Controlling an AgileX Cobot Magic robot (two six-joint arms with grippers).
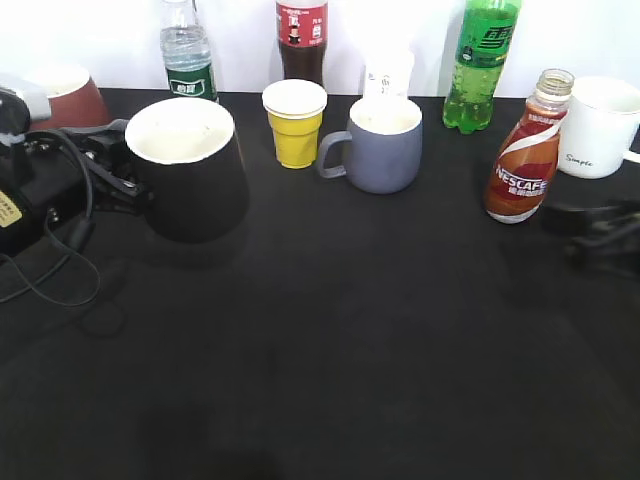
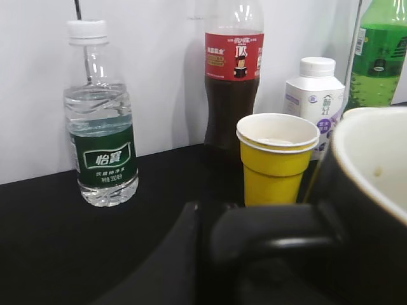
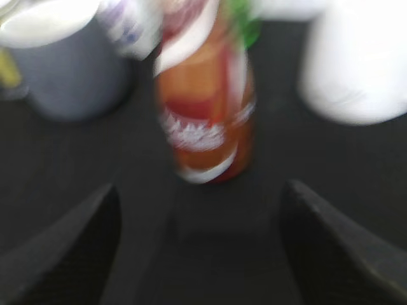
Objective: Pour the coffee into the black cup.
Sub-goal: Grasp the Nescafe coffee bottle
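Note:
The black cup is held up over the left of the black table, white inside, and fills the right edge of the left wrist view. My left gripper is shut on its black handle, and one finger shows beside the handle. The coffee is in a curvy NESCAFE bottle standing upright at the right, blurred in the right wrist view. My right gripper is open and empty, above the table just right of the bottle. Its fingers are spread wide with the bottle ahead between them, not touching.
A yellow paper cup and a grey-blue mug stand mid-back. A white mug is just right of the coffee bottle. A maroon mug, a water bottle, a cola bottle and a green bottle line the back. Cables lie at the left.

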